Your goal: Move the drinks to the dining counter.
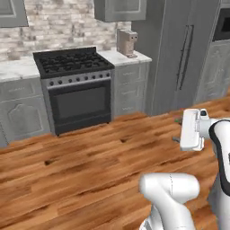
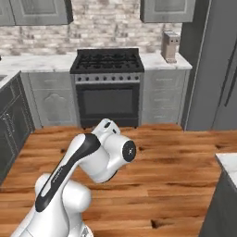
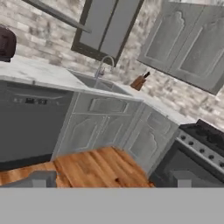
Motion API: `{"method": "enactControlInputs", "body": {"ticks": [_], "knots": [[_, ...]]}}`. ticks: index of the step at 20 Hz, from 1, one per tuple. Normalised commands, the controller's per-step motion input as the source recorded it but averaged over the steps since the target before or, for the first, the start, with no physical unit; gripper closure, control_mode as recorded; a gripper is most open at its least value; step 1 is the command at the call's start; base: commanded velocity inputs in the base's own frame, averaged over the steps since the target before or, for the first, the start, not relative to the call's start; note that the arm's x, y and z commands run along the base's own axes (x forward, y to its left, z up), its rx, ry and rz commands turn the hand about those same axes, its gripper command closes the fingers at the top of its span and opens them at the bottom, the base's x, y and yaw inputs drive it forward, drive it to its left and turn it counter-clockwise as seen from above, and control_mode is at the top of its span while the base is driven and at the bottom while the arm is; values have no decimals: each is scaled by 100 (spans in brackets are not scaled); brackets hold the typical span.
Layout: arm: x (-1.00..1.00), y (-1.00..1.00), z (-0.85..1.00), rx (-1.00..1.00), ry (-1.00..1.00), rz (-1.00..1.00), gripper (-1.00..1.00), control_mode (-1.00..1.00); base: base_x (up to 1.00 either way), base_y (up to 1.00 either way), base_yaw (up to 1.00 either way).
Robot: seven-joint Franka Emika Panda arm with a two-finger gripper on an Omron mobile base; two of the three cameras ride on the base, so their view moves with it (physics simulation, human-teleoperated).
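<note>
The drinks are out of view. A white marble corner on a grey base, apparently the dining counter (image 2: 227, 163), juts in at the right edge of the right base view. My gripper (image 1: 177, 130) hangs over the wooden floor at the right of the left base view, pointing left. In the hand view its two fingertips (image 3: 40, 179) stand far apart, so the gripper (image 3: 111, 181) is open with nothing between them. That view looks at the marble worktop (image 3: 39, 72), tilted.
A black stove (image 1: 74, 85) stands against the brick wall, with a coffee machine (image 1: 126, 42) on the counter beside it and a tall grey fridge (image 1: 179, 54) to its right. The hand view shows a dark rounded object (image 3: 6, 43), a sink faucet (image 3: 103, 65) and a knife block (image 3: 138, 82). Wooden floor (image 1: 90, 166) lies ahead.
</note>
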Motion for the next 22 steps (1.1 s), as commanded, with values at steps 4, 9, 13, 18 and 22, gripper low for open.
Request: {"method": "enactControlInputs", "body": {"ticks": [4,9,13,18,22], "knots": [[0,0,0,0,0,0,-100,100,9,34,81],[0,0,0,0,0,0,-100,100,17,40,76],[0,0,0,0,0,0,-100,100,29,43,70],[0,0,0,0,0,0,-100,100,36,46,68],[0,0,0,0,0,0,-100,100,37,42,69]]}}
